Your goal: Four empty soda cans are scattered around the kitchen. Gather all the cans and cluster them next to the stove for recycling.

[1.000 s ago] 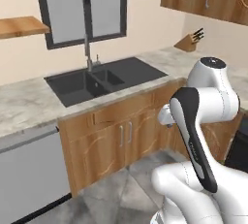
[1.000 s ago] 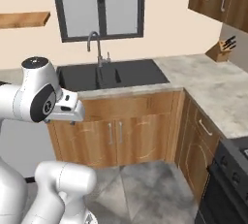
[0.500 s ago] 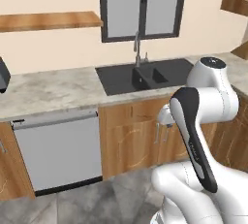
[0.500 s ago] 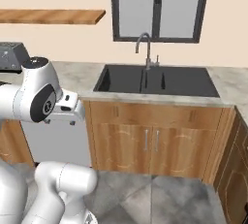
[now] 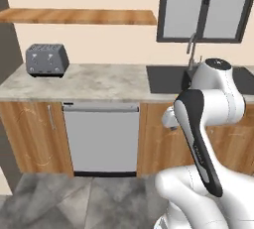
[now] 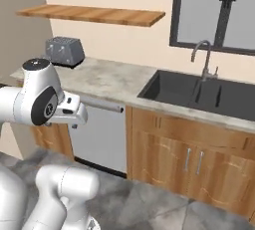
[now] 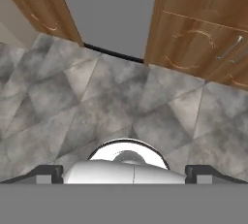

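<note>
The gripper (image 7: 124, 172) is pointing down at the grey stone-tile floor (image 7: 72, 106), its two dark fingertips (image 7: 46, 172) standing spread wide apart at the bottom corners of the hand view, with nothing between them. Beyond the tips, the floor is running up to the foot of a grey dishwasher front (image 7: 114, 9), with wooden cabinet doors (image 7: 203, 29) flanking it on either side.

No soda can and no stove are showing in any of the three views, so where they are lying relative to the jaws cannot be told.

In the left base view, the white arm (image 5: 208, 119) is standing folded in the lower right, in front of a run of wooden cabinets. The dishwasher (image 5: 101, 136) is sitting under a speckled stone counter (image 5: 94, 82), and a grey toaster (image 5: 47, 59) is resting on the counter's left end, near the wall. A wooden shelf (image 5: 79, 16) is hanging above it. To the right, a black sink (image 5: 166, 79) is sitting sunk into the counter below a dark-framed window (image 5: 208, 7), with a curved tap (image 5: 192, 49) rising behind it.

The right base view is showing the same counter from the other side: toaster (image 6: 64, 51) far left, the two-basin sink (image 6: 191, 92) at right, and the tap (image 6: 205, 57) behind it.
</note>
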